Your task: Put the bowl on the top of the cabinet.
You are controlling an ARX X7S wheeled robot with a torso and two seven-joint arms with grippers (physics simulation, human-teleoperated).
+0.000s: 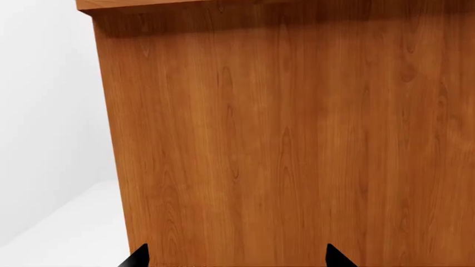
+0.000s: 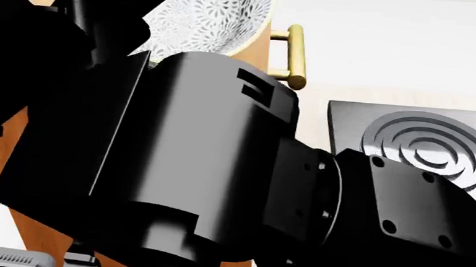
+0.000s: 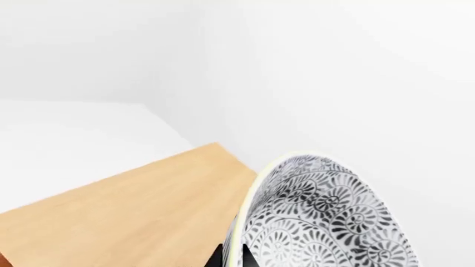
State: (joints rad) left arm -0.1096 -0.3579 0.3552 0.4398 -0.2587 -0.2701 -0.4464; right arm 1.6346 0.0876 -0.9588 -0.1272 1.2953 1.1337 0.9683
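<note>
Head view: arm apparently masking cabinet.

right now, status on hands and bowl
Right hand shut on grey-black floral patterned bowl, above light wooden cabinet top. Left hand open, facing cabinet side. Nothing blocking.

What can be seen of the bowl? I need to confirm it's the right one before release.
The bowl is deep and round, white with dense grey-black floral patterning and a pale yellowish rim. It looks ceramic. It is tilted steeply, with the right gripper pinching its rim, above the cabinet's light top. The head view shows only part of its patterned side.
</note>
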